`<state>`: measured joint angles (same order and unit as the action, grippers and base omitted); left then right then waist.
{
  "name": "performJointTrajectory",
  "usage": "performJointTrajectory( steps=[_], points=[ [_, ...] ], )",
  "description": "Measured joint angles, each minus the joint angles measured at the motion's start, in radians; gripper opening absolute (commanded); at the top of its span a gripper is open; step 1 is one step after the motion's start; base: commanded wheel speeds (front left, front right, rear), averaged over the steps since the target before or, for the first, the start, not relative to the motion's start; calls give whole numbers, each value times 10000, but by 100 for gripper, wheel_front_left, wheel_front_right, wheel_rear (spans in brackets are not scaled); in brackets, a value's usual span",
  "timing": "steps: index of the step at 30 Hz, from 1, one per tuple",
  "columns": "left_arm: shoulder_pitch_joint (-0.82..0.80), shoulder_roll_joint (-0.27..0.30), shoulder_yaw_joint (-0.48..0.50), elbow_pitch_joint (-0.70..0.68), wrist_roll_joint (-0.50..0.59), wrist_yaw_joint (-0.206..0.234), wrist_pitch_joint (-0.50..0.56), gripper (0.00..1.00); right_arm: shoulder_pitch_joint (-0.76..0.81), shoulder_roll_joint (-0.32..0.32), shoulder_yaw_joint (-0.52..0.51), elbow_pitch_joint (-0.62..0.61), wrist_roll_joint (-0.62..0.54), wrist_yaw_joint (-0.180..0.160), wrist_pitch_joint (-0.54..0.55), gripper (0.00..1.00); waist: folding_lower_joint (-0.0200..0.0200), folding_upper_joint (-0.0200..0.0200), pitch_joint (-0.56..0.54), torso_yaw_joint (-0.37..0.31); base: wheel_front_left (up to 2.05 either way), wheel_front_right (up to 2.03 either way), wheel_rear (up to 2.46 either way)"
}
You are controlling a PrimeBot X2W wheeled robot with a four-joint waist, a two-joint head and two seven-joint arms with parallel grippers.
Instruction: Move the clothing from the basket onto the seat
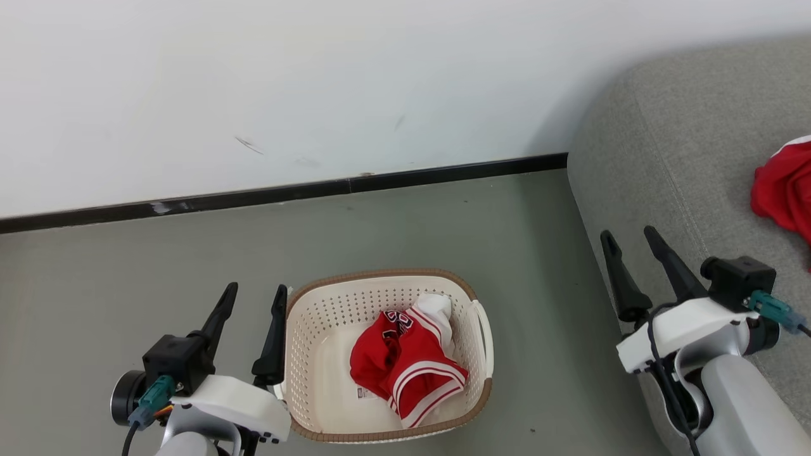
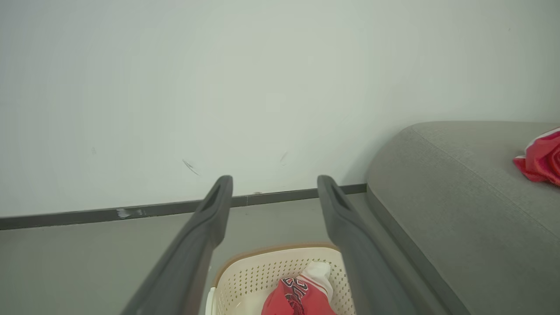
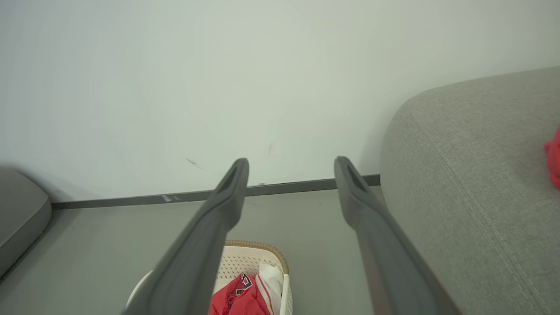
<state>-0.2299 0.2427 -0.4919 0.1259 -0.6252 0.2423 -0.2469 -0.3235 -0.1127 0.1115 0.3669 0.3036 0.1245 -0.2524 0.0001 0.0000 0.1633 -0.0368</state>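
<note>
A red-and-white piece of clothing (image 1: 405, 364) is seen crumpled in the right half of the basket (image 1: 329, 316), a white part at its far end. The basket is set on the grey floor (image 1: 158, 285), between the wall (image 1: 317, 95) and the robot, with the seat (image 1: 671, 158) well to its right.

The left gripper (image 1: 256, 289) is held just left of the basket, fingers spread apart with nothing between them; its right finger (image 1: 274, 342) is seen against the basket's left rim, though contact cannot be judged. The clothing lies to this gripper's right, apart from it.

The right gripper (image 1: 630, 234) is held at the seat's left edge, right of the basket, fingers likewise parted and empty. A second red garment (image 1: 785, 190) is seen lying on the seat, further right, apart from this gripper.
</note>
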Motion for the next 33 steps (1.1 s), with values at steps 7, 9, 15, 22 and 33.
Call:
performJointTrajectory(
  steps=[7,9,15,22,33],
  points=[
    [388,0,364,437,-84,-167,-13,100,960,123,-61,-311,-472,0,0,100,0,0,-444,154,0,0,0],
    [508,0,462,550,-98,-178,-13,100,1193,205,10,-378,-541,0,0,100,0,0,-569,187,0,0,0],
    [718,-58,752,639,-96,-383,-13,100,1719,270,215,-619,-784,0,0,100,-1,0,-926,274,0,0,0],
    [949,-128,1124,727,-63,-527,-15,100,2033,347,234,-826,-1047,0,0,100,0,0,-1266,351,0,0,0],
    [1378,-282,1471,821,71,-790,-25,100,2500,422,314,-1093,-1208,0,0,100,0,0,-1666,432,0,0,0]
  ],
)
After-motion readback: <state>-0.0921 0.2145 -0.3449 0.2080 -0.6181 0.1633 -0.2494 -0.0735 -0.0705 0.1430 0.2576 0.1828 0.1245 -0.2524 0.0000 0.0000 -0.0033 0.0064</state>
